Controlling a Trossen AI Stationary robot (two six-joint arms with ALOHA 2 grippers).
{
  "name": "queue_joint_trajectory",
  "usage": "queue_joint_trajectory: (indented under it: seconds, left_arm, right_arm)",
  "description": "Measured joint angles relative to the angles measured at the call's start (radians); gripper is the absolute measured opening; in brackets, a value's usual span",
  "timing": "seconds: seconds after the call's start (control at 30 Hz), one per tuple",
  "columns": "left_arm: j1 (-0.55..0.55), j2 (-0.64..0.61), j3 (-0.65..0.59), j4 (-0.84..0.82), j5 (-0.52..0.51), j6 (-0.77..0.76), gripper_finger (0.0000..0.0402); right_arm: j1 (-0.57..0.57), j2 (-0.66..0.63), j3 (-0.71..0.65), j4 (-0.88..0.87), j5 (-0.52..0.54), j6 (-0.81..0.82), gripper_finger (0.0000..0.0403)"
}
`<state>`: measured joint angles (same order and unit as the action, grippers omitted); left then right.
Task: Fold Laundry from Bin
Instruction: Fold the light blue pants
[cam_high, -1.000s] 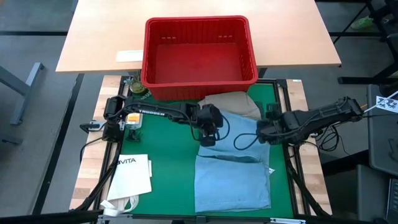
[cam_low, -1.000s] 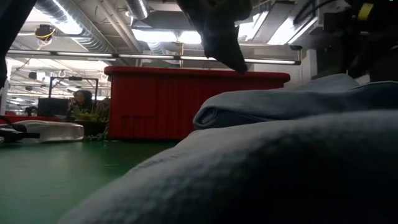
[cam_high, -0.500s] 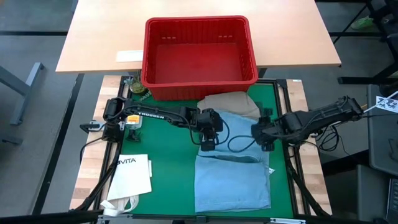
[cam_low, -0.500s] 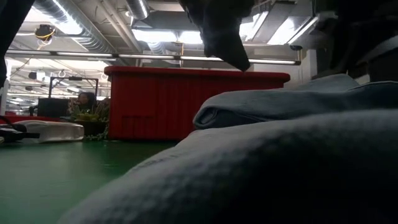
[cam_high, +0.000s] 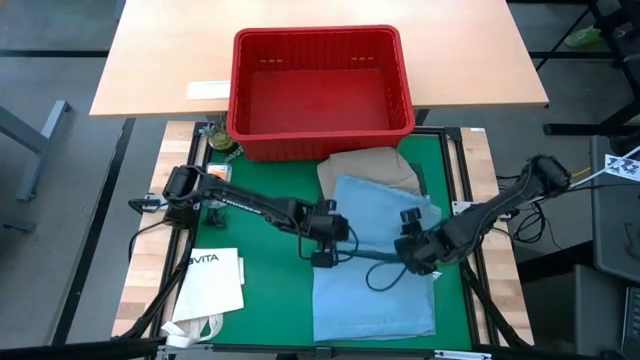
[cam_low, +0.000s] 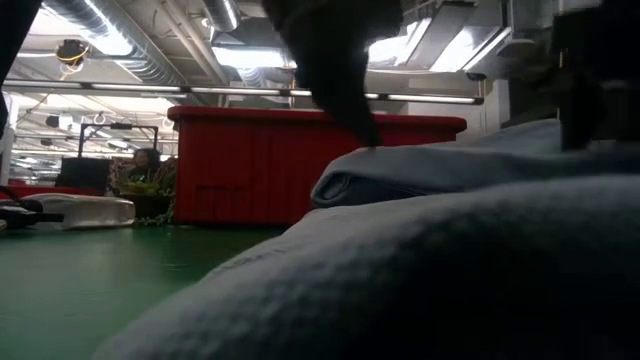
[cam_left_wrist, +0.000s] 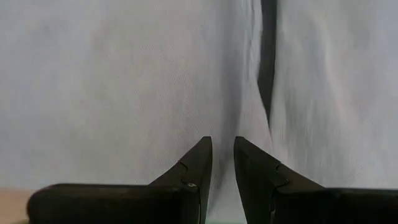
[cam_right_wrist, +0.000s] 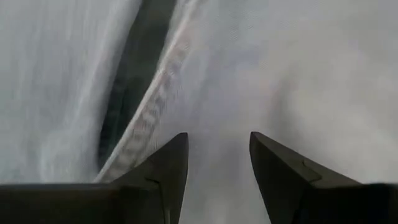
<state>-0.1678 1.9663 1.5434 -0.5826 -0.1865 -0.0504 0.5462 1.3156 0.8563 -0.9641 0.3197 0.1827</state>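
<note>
Light blue denim jeans (cam_high: 375, 270) lie folded on the green mat (cam_high: 270, 210), their far end overlapping a khaki-tan garment (cam_high: 368, 165). The red bin (cam_high: 320, 80) stands past the mat's far edge, and nothing shows inside it. My left gripper (cam_high: 322, 258) points down at the jeans' left side. Its fingers (cam_left_wrist: 222, 146) are open by a narrow gap with only cloth beyond them. My right gripper (cam_high: 411, 258) hangs over the jeans' right part, open wide (cam_right_wrist: 219, 143), beside a seamed edge (cam_right_wrist: 155, 106). My left gripper comes slanting down from above. In the low view one fingertip (cam_low: 368, 135) reaches the top of the jeans' folded ridge (cam_low: 420, 165). Whether it touches the cloth, I cannot tell.
A white paper bag printed "VITA" (cam_high: 212, 285) lies on the near left part of the mat. Small objects (cam_high: 220, 150) sit by the bin's left corner. A wooden table (cam_high: 160, 60) carries the bin. The arms' cables (cam_high: 385, 275) trail over the jeans.
Both grippers have gone down and toward the table's near edge over the jeans. The right one has also shifted a little to the left and tipped more steeply downward. The jeans lie as before. Neither gripper's finger gap shows a change.
</note>
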Motion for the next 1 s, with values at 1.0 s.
queue_joint_trajectory:
  seconds: [1.0]
  left_arm:
    - [-0.02,-0.002,-0.234,0.175,0.038,-0.026,0.0064]
  right_arm:
    - [0.023,0.141,-0.128,0.018,0.018,0.232,0.0172]
